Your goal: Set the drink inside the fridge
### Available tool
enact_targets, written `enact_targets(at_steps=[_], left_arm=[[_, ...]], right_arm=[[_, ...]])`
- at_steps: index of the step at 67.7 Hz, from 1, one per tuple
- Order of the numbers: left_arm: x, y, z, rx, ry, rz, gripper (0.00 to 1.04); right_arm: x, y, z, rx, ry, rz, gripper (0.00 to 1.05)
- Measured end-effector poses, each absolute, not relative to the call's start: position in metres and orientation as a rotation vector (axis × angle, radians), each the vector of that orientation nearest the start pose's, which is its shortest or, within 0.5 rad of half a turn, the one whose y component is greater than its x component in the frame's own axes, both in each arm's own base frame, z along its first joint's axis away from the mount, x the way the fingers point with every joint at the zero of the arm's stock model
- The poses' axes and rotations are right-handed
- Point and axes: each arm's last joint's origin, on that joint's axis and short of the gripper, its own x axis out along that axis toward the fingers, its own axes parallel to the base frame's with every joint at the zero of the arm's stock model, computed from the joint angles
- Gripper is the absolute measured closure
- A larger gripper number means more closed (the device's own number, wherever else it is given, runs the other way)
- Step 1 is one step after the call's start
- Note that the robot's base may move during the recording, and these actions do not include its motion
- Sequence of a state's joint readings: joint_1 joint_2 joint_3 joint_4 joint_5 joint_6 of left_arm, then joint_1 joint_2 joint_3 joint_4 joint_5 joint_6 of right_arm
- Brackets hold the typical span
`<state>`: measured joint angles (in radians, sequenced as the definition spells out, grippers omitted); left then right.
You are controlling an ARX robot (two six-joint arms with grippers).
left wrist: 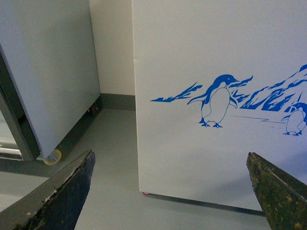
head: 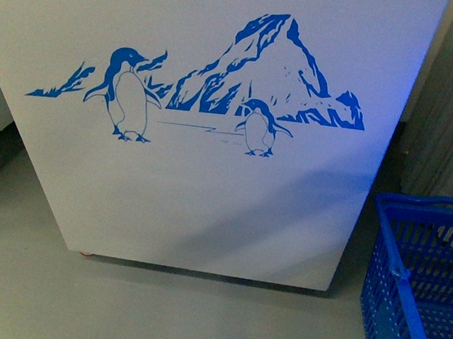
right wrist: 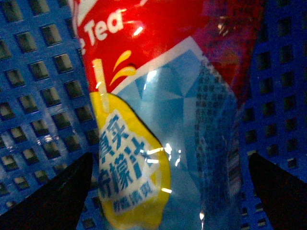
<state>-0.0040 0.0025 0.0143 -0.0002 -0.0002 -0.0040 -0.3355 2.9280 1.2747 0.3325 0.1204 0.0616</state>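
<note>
Held left gripper (left wrist: 170, 160) low, aimed at white front of fridge (head: 207, 200) beside penguin decal (left wrist: 218, 100); set jaws wide apart, nothing between them; held right gripper (right wrist: 170, 160) close over drink (right wrist: 163, 96), aimed down into blue basket (head: 412, 264); set jaws wide apart, one finger on each side of label, no contact visible; located drink inside basket, on floor right of fridge.

My left gripper (left wrist: 169, 154) sits low in front of the fridge (left wrist: 216, 48), pointing at it, fingers wide apart. My right gripper (right wrist: 170, 155) is down low, off to the fridge's right, fingers spread wide too.
</note>
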Motion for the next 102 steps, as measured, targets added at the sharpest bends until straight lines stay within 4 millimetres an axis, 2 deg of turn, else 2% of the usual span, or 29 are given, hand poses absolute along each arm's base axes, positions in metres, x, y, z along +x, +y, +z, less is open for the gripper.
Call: enact_targets(at_steps=[13,20,27,36,41,43,47,50,52,53,57,58,62,63,67,68,76,80,82,85,87,91,102], left_arm=[[0.097,0.000,0.168,-0.004,-0.012,-0.004,0.08],[0.097,0.000,0.168,-0.004,-0.012,-0.004,0.08],[0.097,0.000,0.168,-0.004,-0.012,-0.004,0.08],[0.097,0.000,0.168,-0.004,-0.012,-0.004,0.08],[0.097,0.000,0.168,-0.004,-0.012,-0.004,0.08],[0.097,0.000,0.168,-0.004,-0.012,-0.004,0.08],[0.097,0.000,0.168,-0.004,-0.012,-0.004,0.08],[0.097,0.000,0.168,-0.004,-0.012,-0.004,0.08],[0.097,0.000,0.168,-0.004,-0.012,-0.004,0.08],[0.097,0.000,0.168,-0.004,-0.012,-0.004,0.08],[0.097,0.000,0.168,-0.004,-0.012,-0.004,0.08],[0.097,0.000,0.168,-0.004,-0.012,-0.004,0.08],[0.097,0.000,0.168,-0.004,-0.012,-0.004,0.08],[0.097,0.000,0.168,-0.004,-0.012,-0.004,0.08],[0.097,0.000,0.168,-0.004,-0.012,-0.004,0.08],[0.097,0.000,0.168,-0.004,-0.012,-0.004,0.08],[0.097,0.000,0.168,-0.004,-0.012,-0.004,0.08],[0.097,0.000,0.168,-0.004,-0.012,-0.004,0.08],[0.097,0.000,0.168,-0.004,-0.012,-0.004,0.08],[0.097,0.000,0.168,-0.004,-0.012,-0.004,0.08],[0.097,0.000,0.168,-0.004,-0.012,-0.004,0.08],[0.097,0.000,0.168,-0.004,-0.012,-0.004,0.08],[0.097,0.000,0.168,-0.004,-0.012,-0.004,0.08]], right_arm=[[0.316,-0.117,-0.184,0.194,1.334,-0.415,0.39],[0.312,-0.118,-0.177,0.207,1.325,-0.411,0.51],[0.308,-0.116,-0.169,0.223,1.320,-0.398,0.58],[0.300,-0.110,-0.142,0.249,1.291,-0.371,0.63],[0.301,-0.105,-0.115,0.252,1.234,-0.339,0.64],[0.303,-0.103,-0.095,0.253,1.193,-0.315,0.64],[0.305,-0.100,-0.071,0.251,1.140,-0.289,0.64],[0.306,-0.097,-0.039,0.252,1.072,-0.257,0.65],[0.306,-0.096,-0.028,0.252,1.051,-0.245,0.65],[0.305,-0.095,-0.013,0.252,1.024,-0.231,0.65],[0.302,-0.092,0.018,0.235,0.964,-0.204,0.65],[0.299,-0.090,0.033,0.229,0.935,-0.195,0.65],[0.293,-0.087,0.062,0.229,0.881,-0.172,0.65],[0.289,-0.086,0.078,0.229,0.853,-0.161,0.65],[0.283,-0.083,0.108,0.219,0.792,-0.147,0.65],[0.279,-0.082,0.123,0.214,0.758,-0.142,0.65],[0.259,-0.076,0.195,0.184,0.567,-0.130,0.65],[0.241,-0.071,0.246,0.146,0.407,-0.142,0.65],[0.234,-0.069,0.261,0.138,0.360,-0.143,0.65],[0.214,-0.063,0.298,0.118,0.238,-0.149,0.65],[0.201,-0.059,0.314,0.113,0.184,-0.151,0.65],[0.184,-0.053,0.330,0.117,0.125,-0.148,0.65],[0.152,-0.039,0.346,0.132,0.048,-0.154,0.65]])
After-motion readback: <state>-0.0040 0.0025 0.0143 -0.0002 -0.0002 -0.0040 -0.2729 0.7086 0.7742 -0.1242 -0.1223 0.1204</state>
